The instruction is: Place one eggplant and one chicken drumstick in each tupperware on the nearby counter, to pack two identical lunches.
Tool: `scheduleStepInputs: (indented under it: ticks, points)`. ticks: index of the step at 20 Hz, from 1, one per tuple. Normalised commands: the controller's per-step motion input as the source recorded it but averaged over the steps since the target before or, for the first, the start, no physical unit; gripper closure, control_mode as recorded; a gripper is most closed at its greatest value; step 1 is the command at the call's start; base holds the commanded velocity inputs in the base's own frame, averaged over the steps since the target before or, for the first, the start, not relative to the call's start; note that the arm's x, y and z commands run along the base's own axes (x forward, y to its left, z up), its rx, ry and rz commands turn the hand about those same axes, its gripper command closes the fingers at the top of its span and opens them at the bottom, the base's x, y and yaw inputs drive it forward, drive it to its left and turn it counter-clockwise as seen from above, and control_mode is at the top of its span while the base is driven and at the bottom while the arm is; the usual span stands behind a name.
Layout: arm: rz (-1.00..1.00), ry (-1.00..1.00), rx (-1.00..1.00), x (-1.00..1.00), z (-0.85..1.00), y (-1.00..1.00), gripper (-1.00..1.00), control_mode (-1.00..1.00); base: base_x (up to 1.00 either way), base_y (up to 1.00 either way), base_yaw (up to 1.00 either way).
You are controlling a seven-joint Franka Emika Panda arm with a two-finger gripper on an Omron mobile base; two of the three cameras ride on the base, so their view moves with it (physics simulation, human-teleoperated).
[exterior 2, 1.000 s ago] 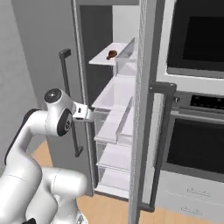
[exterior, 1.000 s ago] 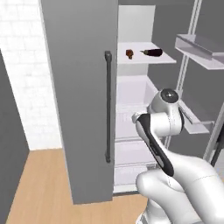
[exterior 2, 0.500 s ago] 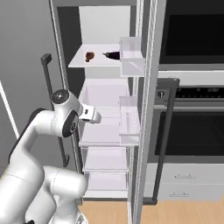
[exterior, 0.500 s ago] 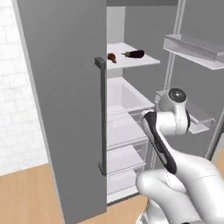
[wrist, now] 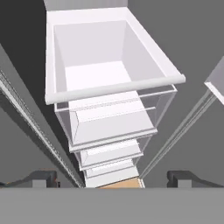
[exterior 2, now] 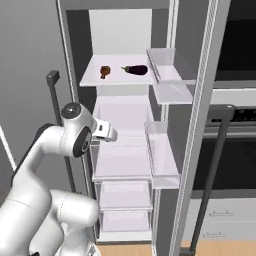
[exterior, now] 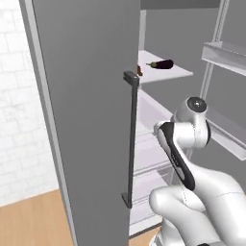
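A dark purple eggplant (exterior: 162, 64) (exterior 2: 136, 70) lies on the upper white shelf (exterior 2: 117, 80) of the open fridge. Just to its left on the same shelf is a brown chicken drumstick (exterior 2: 105, 71) (exterior: 140, 70), partly hidden by the door edge in the left base view. My gripper (wrist: 113, 178) hangs well below that shelf, in front of the middle shelves, and looks down onto them. Its fingertips (wrist: 43, 178) stand wide apart with nothing between them, so it is open. The tupperware and the counter are out of view.
The grey left fridge door (exterior: 86, 120) with its dark bar handle (exterior: 130, 144) stands open close beside the arm. The right door carries clear bins (exterior 2: 165, 75). A white bin (wrist: 109, 57) and drawers sit under the hand. A black oven (exterior 2: 240, 75) is at the right.
Both base views have swung round the fridge as the base drove, so the shelves now face the right camera more squarely. The arm holds much the same pose.
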Motion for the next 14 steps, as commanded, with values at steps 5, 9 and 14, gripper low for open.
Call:
scheduleStepInputs:
  ticks: [5, 9, 14]
  points:
    - [0.00, 0.00, 0.00, 0.00, 0.00, 0.00, -1.00, 1.00, 0.55, -0.26, 0.00]
    - [0.00, 0.00, 0.00, 0.00, 0.00, 0.00, -1.00, 1.00, 0.24, -0.34, 0.00]
    - [0.00, 0.00, 0.00, 0.00, 0.00, 0.00, -1.00, 1.00, 0.23, -0.26, 0.00]
